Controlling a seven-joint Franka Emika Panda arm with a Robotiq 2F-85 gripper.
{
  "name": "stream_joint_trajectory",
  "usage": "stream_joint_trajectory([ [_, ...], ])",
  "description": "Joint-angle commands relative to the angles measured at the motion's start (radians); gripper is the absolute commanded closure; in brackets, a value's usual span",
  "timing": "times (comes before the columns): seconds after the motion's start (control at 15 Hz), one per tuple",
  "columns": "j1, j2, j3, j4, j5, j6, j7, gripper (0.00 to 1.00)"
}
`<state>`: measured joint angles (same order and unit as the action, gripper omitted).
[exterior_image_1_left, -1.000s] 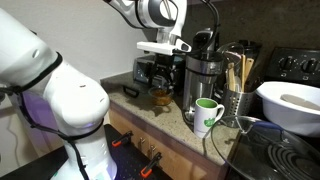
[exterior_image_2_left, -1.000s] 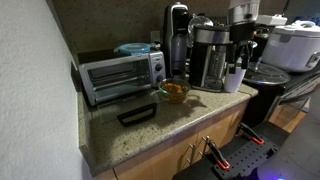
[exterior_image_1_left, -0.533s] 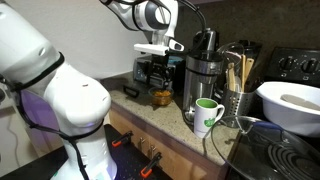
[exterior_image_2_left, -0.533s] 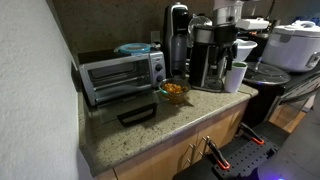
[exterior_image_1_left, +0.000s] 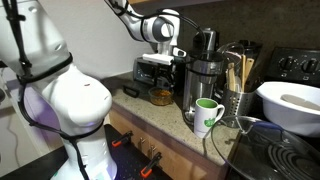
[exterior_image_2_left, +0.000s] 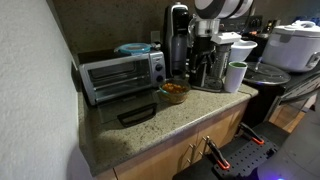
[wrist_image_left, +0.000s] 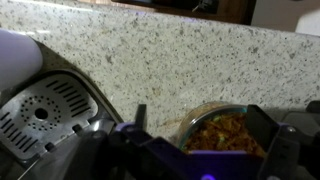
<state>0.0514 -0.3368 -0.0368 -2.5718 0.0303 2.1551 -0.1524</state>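
We see the gripper (exterior_image_1_left: 174, 53) hanging over the counter (exterior_image_2_left: 150, 135). Its fingers (wrist_image_left: 136, 118) are spread wide and released, with nothing between them. In the wrist view they frame a glass bowl of orange-brown food (wrist_image_left: 225, 135) from above, one finger on each side, and neither touches it.

The bowl (exterior_image_1_left: 161, 97) stands upright on the speckled stone, its mouth facing straight up at the gripper. It is round, so we find no long axis and no side it points to. The food fills it near to the rim. In the wrist view only part of the bowl shows, because the gripper's own body hides the rest.

In an exterior view the bowl (exterior_image_2_left: 174, 91) sits just in front of the right end of a silver toaster oven (exterior_image_2_left: 122, 75) and near the foot of a tall black appliance (exterior_image_2_left: 176, 40). A coffee maker (exterior_image_2_left: 207, 60) stands to the bowl's right, with a pale cup (exterior_image_2_left: 236, 77) beyond it. A flat black tray (exterior_image_2_left: 137, 114) lies on the counter to the bowl's left, closer to the front edge and apart from it.

From the opposite side we see a white mug (exterior_image_1_left: 208, 115) in front of the coffee maker (exterior_image_1_left: 205, 80), well apart from the bowl. At the left of the wrist view we see a perforated metal part (wrist_image_left: 45, 115) that we cannot identify.
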Motion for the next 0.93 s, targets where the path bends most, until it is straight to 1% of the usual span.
stream_joint_trajectory([
  [0.0,0.0,0.13,0.018,0.076,0.015,0.071,0.024,0.0],
  [0.4,0.001,0.249,0.042,0.132,0.01,0.149,0.061,0.0],
  [0.87,-0.004,0.313,0.048,0.17,-0.019,0.21,0.114,0.0],
])
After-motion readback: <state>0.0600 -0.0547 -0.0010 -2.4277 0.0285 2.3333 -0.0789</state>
